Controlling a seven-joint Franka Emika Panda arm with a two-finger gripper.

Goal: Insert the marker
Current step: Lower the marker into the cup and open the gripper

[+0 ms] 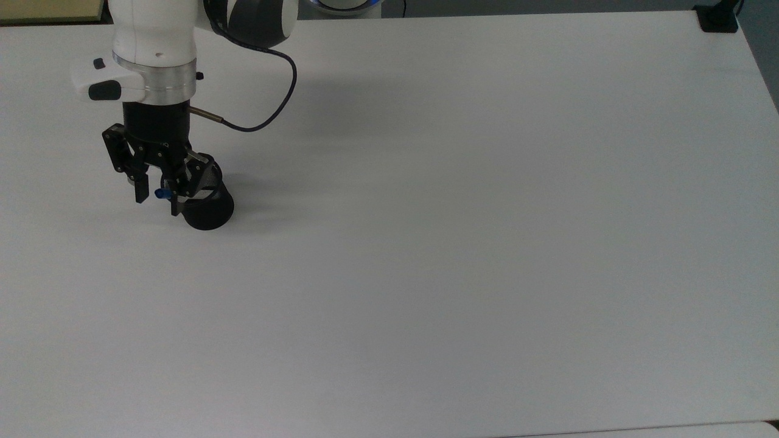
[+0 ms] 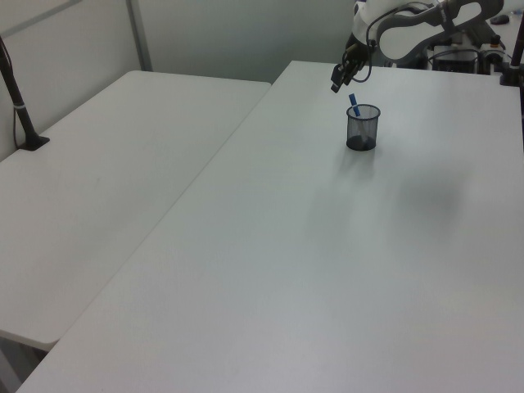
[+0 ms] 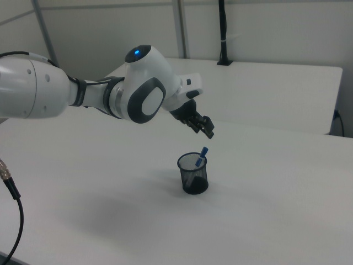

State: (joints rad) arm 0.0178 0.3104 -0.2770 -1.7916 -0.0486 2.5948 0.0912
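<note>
I have the gripper (image 1: pixel 157 199) spread apart and gripping nothing, one finger (image 1: pixel 141 190) clear of the other in the top view. It hangs just above the cup (image 3: pixel 193 175), off toward the right view's upper right of the rim, and touches neither cup nor marker.

The marker (image 3: pixel 202 155) stands inside the cup, resting on its own. Its blue cap pokes up past the rim and leans toward the gripper's side. The long axis runs steeply, tilted, from the cup's floor up to that cap; the lower barrel I can only make out dimly through the mesh.

So from my claw the marker lies below and a little inward, over the cup's mouth. In the left view the gripper (image 2: pixel 338 78) sits above the cup (image 2: pixel 362 127), with the cap (image 2: pixel 354 101) between them and a gap showing.

I judge the insertion done. What remains, I think, is to lift straight away from the cup without brushing the leaning cap.
</note>
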